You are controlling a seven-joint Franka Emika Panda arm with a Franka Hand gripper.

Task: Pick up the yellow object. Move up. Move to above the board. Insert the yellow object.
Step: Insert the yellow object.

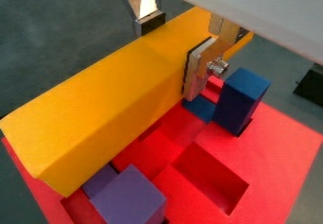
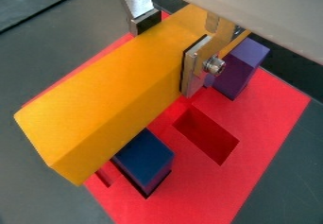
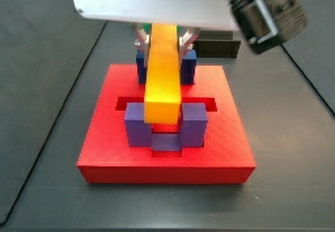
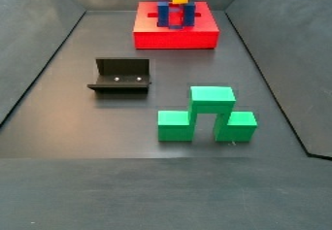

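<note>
Over the board [image 3: 118,148], gripper [image 1: 177,46] clamped on the middle of the bar [image 1: 108,105], silver fingers [image 1: 199,69] pressed against its two long faces. Bar [image 3: 161,65] held lengthwise above the paired blue and purple blocks [image 3: 136,124], not yet seated in a slot [image 2: 205,136]. Risks from here, as a judgement: grip near the middle leaves both ends free, prone to tilt or yaw, enough to catch on a purple block [image 1: 127,201] or a slot edge. Slight misalignment with the channel could jam the bar against a blue block [image 1: 240,100]. Early release could leave it tilted, propped on the blocks. Far across the floor, green block [image 4: 205,115] and fixture [image 4: 120,76], well clear.
</note>
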